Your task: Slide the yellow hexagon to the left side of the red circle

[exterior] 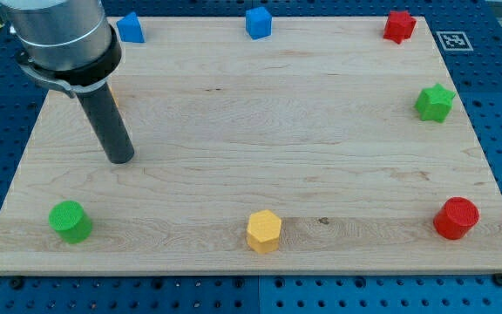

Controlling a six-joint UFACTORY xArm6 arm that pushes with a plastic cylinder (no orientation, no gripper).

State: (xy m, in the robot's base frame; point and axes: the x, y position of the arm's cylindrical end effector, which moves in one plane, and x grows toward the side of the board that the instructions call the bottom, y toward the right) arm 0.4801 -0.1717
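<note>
The yellow hexagon [264, 230] sits near the bottom edge of the wooden board [251, 113], about the middle. The red circle [456, 217] sits at the bottom right, far to the right of the hexagon. My tip [121, 159] rests on the board at the left, well up and to the left of the yellow hexagon and touching no block.
A green cylinder [70, 221] is at the bottom left, below my tip. A blue block [130, 28] and a blue cube [258, 22] lie along the top edge. A red star-like block [399, 25] is at the top right, a green star [434, 103] at the right edge.
</note>
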